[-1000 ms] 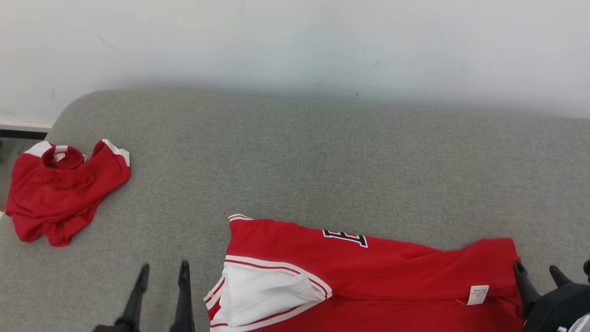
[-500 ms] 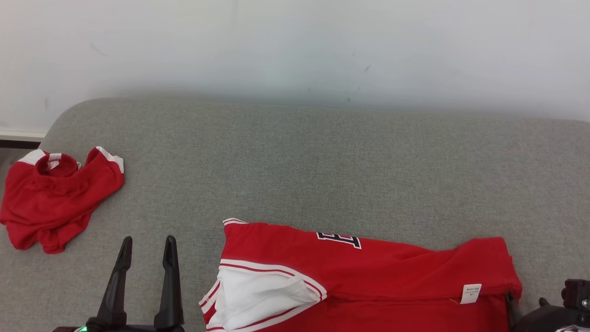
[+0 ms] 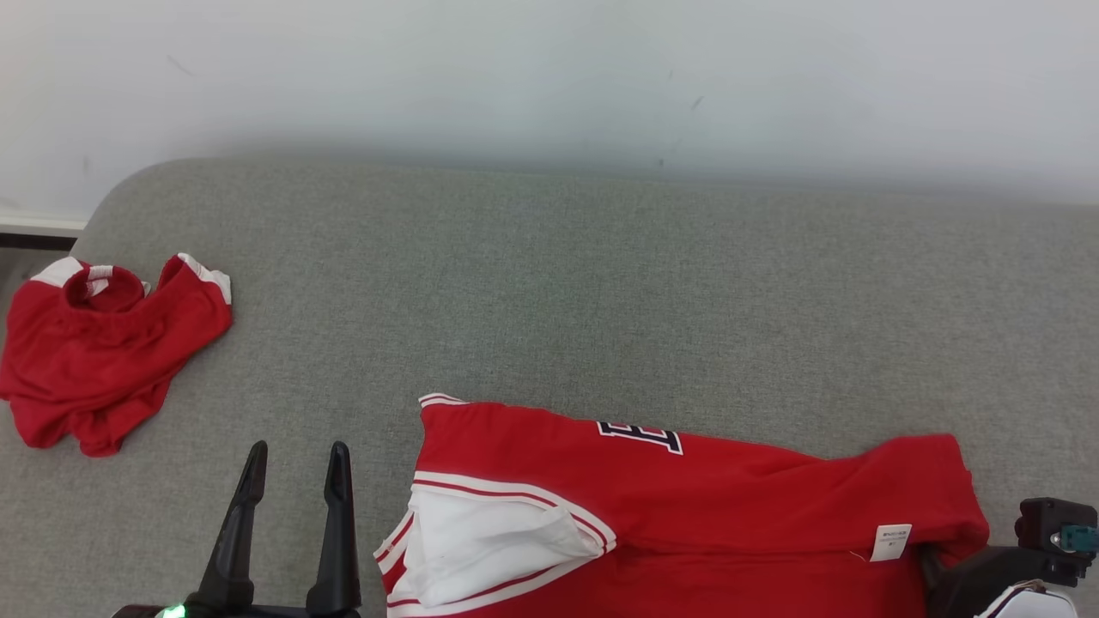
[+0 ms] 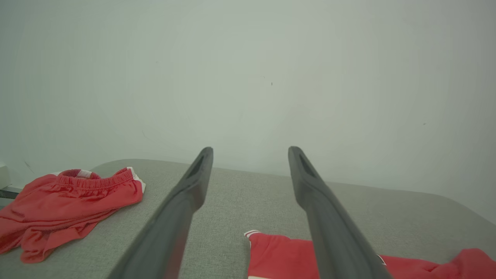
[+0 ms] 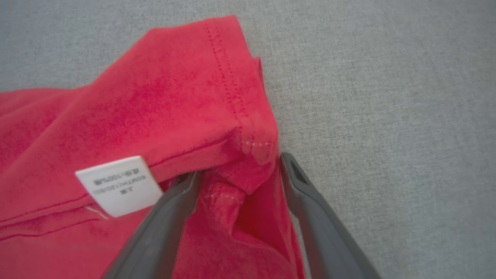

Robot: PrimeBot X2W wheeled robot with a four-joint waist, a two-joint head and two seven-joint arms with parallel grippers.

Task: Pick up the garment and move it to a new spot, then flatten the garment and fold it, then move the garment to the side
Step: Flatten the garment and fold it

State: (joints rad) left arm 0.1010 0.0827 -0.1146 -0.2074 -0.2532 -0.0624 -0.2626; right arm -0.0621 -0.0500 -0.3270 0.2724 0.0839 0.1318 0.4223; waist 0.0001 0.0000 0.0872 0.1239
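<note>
The garment [image 3: 730, 506] is a red jersey with white trim and a dark letter, lying partly folded on the grey cushion [image 3: 558, 292] at the near middle. In the right wrist view my right gripper [image 5: 240, 166] is open, its two fingers straddling the garment's [image 5: 162, 97] stitched hem corner beside a white label [image 5: 118, 186]. The head view hides those fingers behind the dark right wrist housing [image 3: 996, 575] at the garment's right end. My left gripper [image 3: 298, 448] stands open and empty over bare cushion, just left of the garment's white-trimmed edge, and its fingertips [image 4: 207, 155] point toward the wall.
A second red piece, crumpled shorts [image 3: 103, 352] with an elastic waistband, lies at the cushion's far left end near its rounded corner. A pale wall [image 3: 549, 77] rises behind the cushion. Bare grey fabric stretches beyond and to the right of the garment.
The head camera shifted a little. My right gripper's fingers sank from upright beside the garment's right end to its hem corner. My left gripper rose slightly and stayed open.
</note>
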